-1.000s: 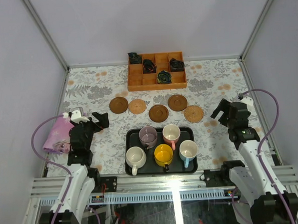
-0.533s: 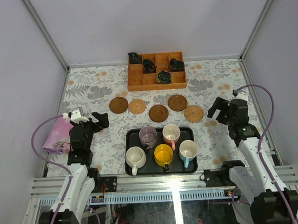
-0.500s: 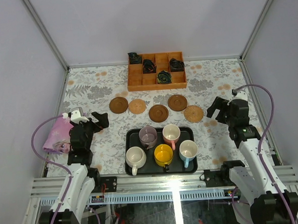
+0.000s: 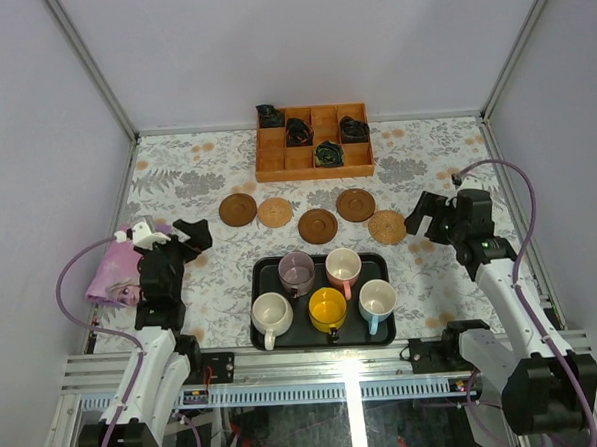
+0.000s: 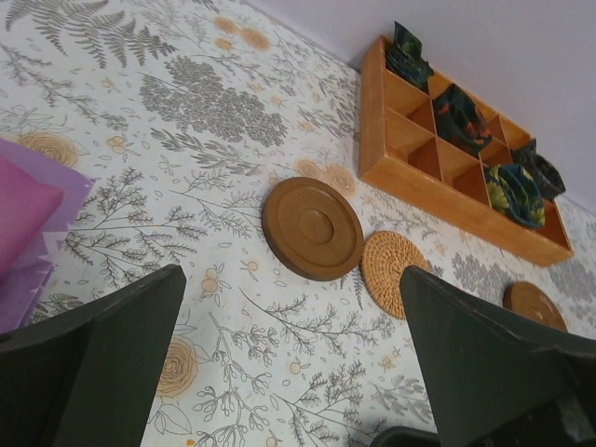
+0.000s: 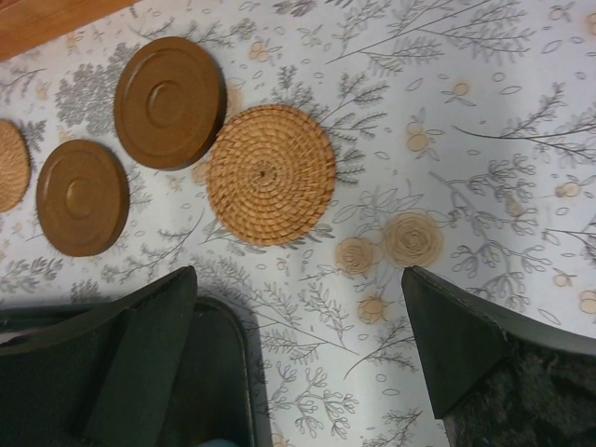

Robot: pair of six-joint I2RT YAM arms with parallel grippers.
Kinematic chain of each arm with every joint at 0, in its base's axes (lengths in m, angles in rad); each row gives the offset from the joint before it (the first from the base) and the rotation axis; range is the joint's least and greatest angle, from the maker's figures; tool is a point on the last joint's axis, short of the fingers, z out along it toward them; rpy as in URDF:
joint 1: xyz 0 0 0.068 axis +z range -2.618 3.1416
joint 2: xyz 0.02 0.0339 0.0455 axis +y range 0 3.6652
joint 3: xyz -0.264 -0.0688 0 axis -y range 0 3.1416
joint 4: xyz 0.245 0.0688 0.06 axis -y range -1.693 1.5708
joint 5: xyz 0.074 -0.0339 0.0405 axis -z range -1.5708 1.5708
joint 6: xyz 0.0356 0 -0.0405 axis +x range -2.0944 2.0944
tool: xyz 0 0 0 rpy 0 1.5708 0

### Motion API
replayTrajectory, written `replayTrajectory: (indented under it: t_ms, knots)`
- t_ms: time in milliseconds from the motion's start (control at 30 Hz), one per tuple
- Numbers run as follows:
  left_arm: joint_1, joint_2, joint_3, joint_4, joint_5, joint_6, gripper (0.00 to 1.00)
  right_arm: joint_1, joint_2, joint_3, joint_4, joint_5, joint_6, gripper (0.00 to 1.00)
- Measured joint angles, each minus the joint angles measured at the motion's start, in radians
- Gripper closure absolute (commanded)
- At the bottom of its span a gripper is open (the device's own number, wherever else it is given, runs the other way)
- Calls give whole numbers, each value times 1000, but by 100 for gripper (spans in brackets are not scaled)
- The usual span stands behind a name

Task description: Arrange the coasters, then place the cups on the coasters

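Note:
Five coasters lie in a loose row beyond the tray: dark brown (image 4: 238,209), tan (image 4: 275,212), dark brown (image 4: 318,225), dark brown (image 4: 356,204) and woven tan (image 4: 388,226). Inside the black tray (image 4: 255,286) stand the cups: mauve (image 4: 297,273), pink (image 4: 342,268), cream (image 4: 271,313), yellow (image 4: 328,309) and light blue (image 4: 377,300). My left gripper (image 4: 192,234) hangs open left of the tray, facing the leftmost dark coaster (image 5: 313,228). My right gripper (image 4: 426,220) is open and empty just right of the woven coaster (image 6: 271,174).
An orange wooden compartment box (image 4: 313,141) with dark rolled items sits at the back. A pink and purple cloth (image 4: 116,268) lies at the left edge beside my left arm. The tray's corner (image 6: 223,372) shows under my right gripper's left finger.
My right gripper has moved left and slightly away from me, closer to the woven coaster. My left gripper has barely moved. Both stayed open.

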Motion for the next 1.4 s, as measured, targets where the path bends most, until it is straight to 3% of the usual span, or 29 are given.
replayTrajectory:
  t_ms: [267, 633, 800, 933, 1000, 1067, 1167, 1267, 1400]
  knots:
    - [0, -27, 23, -23, -66, -63, 0, 0, -93, 4, 24, -73, 50, 1]
    - [0, -180, 17, -9, 2, -42, 0, 0, -106, 45, 74, -43, 242, 1]
    - [0, -257, -15, -8, -3, -34, 0, 0, -202, -62, 163, 51, 317, 18]
    - [0, -256, -18, -8, -2, -22, 0, 0, -366, -173, 208, 178, 344, 20]
    - [0, -229, -18, -3, 8, -13, 0, 0, -402, -182, 212, 201, 327, 28]
    - [0, -168, -14, -1, 24, -5, 0, 0, -399, -173, 226, 213, 304, 43]
    - [0, -37, 18, -14, 37, 4, 0, 0, -319, -140, 232, 219, 271, 67]
    - [0, 105, 88, -26, 40, 17, 0, 0, -209, -103, 234, 192, 246, 85]
    - [0, 225, 154, -23, 88, 31, 13, 0, -33, -48, 238, 119, 224, 97]
